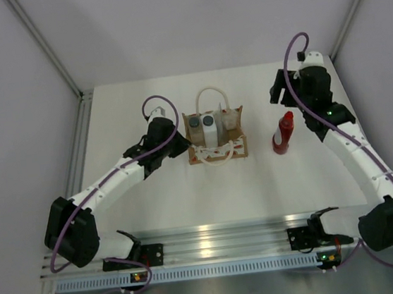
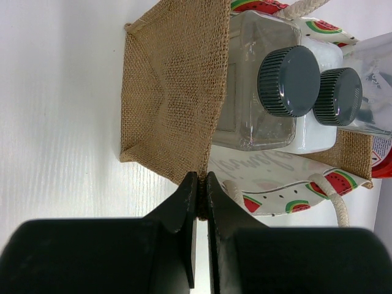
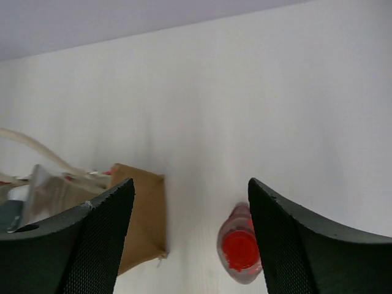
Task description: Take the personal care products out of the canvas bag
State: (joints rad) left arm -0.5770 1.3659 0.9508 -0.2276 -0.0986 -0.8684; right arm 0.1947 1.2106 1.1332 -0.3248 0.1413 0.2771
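From above, the canvas bag sits in the middle of the counter with one white bottle and clear containers upright inside. The red bottle stands on the counter to the bag's right, apart from it. The left end effector meets the bag's left side; the right end effector hangs just beyond the red bottle. The left wrist view shows jaws pinched shut on the bag's burlap edge. The right wrist view shows wide-spread, empty jaws, with the red bottle below between them.
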